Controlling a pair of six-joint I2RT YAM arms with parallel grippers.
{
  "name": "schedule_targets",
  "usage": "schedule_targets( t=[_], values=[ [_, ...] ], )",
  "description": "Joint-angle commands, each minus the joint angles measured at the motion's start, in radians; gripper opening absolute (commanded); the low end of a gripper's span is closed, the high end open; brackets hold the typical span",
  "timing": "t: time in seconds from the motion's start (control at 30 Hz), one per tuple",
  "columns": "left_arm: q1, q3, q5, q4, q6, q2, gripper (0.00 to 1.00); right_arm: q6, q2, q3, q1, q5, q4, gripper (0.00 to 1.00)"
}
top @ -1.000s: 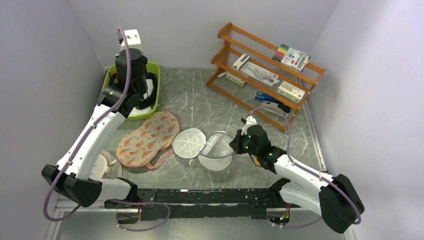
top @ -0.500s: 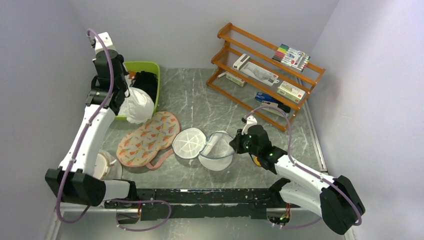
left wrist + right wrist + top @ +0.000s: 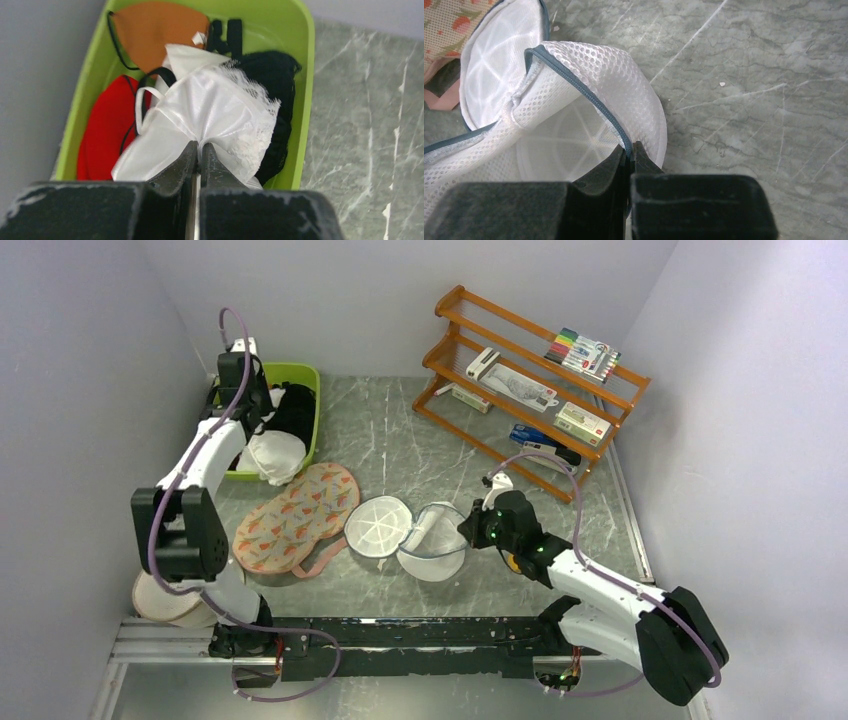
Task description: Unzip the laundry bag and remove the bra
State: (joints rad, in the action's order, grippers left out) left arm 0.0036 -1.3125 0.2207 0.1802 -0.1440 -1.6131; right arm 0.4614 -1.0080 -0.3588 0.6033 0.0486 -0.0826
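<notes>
The white mesh laundry bag [image 3: 435,540] lies open in the middle of the table, its two halves side by side. My right gripper [image 3: 470,527] is shut on the bag's dark zipper rim [image 3: 611,122] at the right half's edge, with the jaws pinched [image 3: 629,150]. My left gripper [image 3: 255,430] is over the green bin [image 3: 310,435], shut [image 3: 199,147] on a white lace-edged cloth [image 3: 210,107]. A black bra [image 3: 272,90] lies in the bin, partly under the white cloth.
A red cloth [image 3: 102,127] and an orange cloth [image 3: 157,30] lie in the bin. A floral pad with pink edging [image 3: 295,515] lies left of the bag. A wooden rack [image 3: 530,390] with boxes and markers stands at the back right. A round white object [image 3: 160,600] lies by the left arm's base.
My left arm came down toward the bin holding the white cloth. The right gripper has stayed on the zipper rim.
</notes>
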Motion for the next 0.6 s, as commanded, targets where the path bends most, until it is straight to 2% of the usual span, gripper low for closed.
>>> schedule_targets(
  t=[0.0,0.13,0.2,0.33,0.57],
  values=[
    [0.015,-0.087,-0.109,0.034,0.028,-0.068,0.07,0.001,-0.016,0.012,-0.006,0.018,-0.038,0.0],
    [0.023,-0.091,-0.161,0.002,0.013,-0.051,0.07,-0.016,0.009,-0.001,-0.008,-0.003,-0.008,0.0],
    [0.023,-0.098,-0.109,-0.011,-0.008,-0.047,0.07,-0.028,0.018,-0.019,-0.007,-0.025,0.016,0.0],
    [0.024,-0.231,0.01,0.061,-0.032,-0.104,0.07,-0.037,0.029,-0.036,-0.007,-0.042,0.03,0.0],
    [0.024,-0.382,0.102,0.091,0.021,-0.22,0.07,-0.039,0.008,-0.056,-0.007,-0.03,0.036,0.0]
  ],
)
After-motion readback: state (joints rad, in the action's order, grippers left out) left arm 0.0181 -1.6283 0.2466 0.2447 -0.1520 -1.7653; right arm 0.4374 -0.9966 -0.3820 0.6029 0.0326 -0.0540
